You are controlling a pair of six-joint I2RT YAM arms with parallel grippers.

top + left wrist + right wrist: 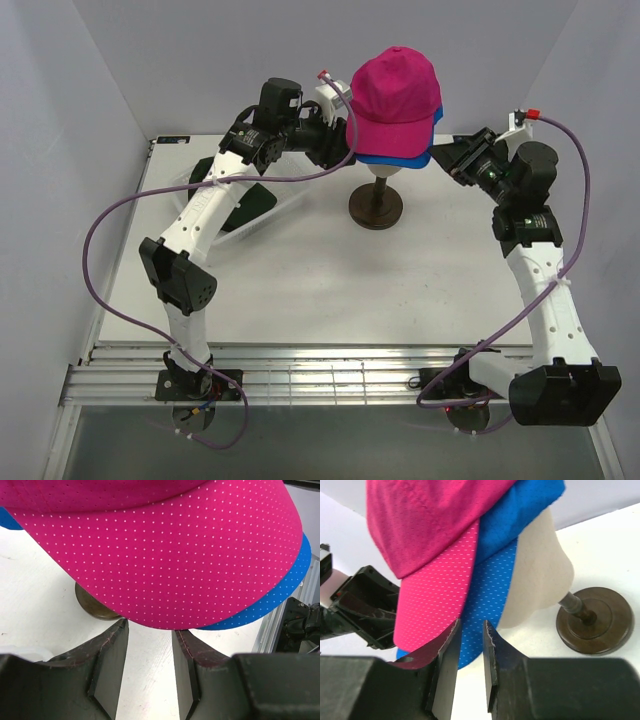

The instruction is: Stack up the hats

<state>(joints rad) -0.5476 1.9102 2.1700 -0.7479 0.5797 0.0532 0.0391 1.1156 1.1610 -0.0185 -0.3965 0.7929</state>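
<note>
Both visible hats sit on the cream mannequin head [540, 580], whose dark round stand [375, 207] rests on the white desk [300, 290] close to the far edge, about midway between the left and right edges. The magenta pink cap [395, 95] is on top, and the blue cap [408, 160] lies directly under it. The blue brim sticks out past the pink brim along one side. In the right wrist view the two brims are slightly fanned, with the pink one overlapping the blue one. We see no other cap clearly. A dark object [258, 200] lies toward the far left corner, mostly hidden under the left arm, and we cannot identify it. The left gripper [149, 628] is raised on the left side of the head, its tips just under the edge of the pink brim. Its fingers stand apart with bare desk showing between them, and nothing is held. We cannot tell whether the tips touch the brim. The right gripper [471, 624] is raised on the right side of the head, near the desk's far right corner, and points at the brims. Its fingers are a narrow gap apart. The blue brim shows face-on beyond the tips, with desk visible lower in the gap, and we see nothing clamped. Contact with the brim is not resolvable. A purple cable [100, 230] loops from each arm.
</note>
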